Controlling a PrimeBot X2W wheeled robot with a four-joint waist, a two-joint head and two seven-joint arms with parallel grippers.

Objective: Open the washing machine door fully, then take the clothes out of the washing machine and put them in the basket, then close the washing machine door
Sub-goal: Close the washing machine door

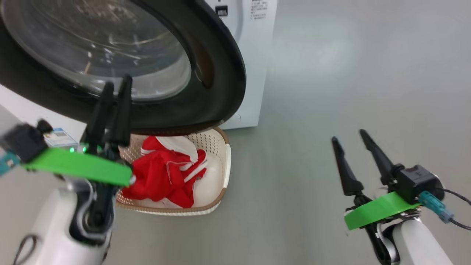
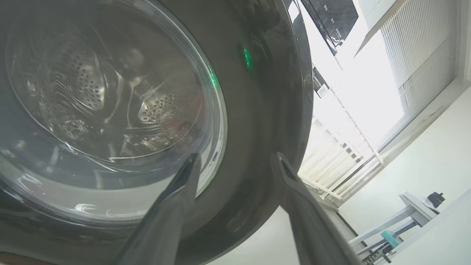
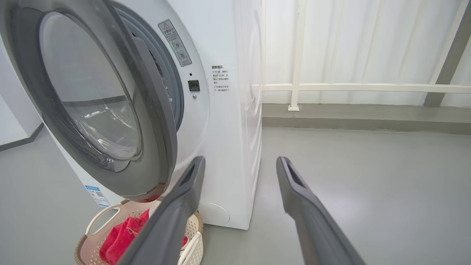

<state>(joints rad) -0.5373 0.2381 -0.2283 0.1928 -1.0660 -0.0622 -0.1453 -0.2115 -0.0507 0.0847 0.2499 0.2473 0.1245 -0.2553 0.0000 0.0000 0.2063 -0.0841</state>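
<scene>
Left tool (image 1: 117, 81) by door (image 1: 220, 73); clothes (image 1: 158, 176) in basket (image 1: 224, 173).

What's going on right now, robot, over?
Left gripper open, at the washing machine door. Right gripper open, empty, over floor. Clothes in the basket. Door ajar, basket below it.

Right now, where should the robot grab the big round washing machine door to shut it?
Probably take the washing machine door by its wide black rim, at the free edge beside the dark recess. Come from the outer face, where the left gripper hovers with fingers open. The bulging glass is smooth and gives no hold; the rim edge can be pinched or pushed.
</scene>
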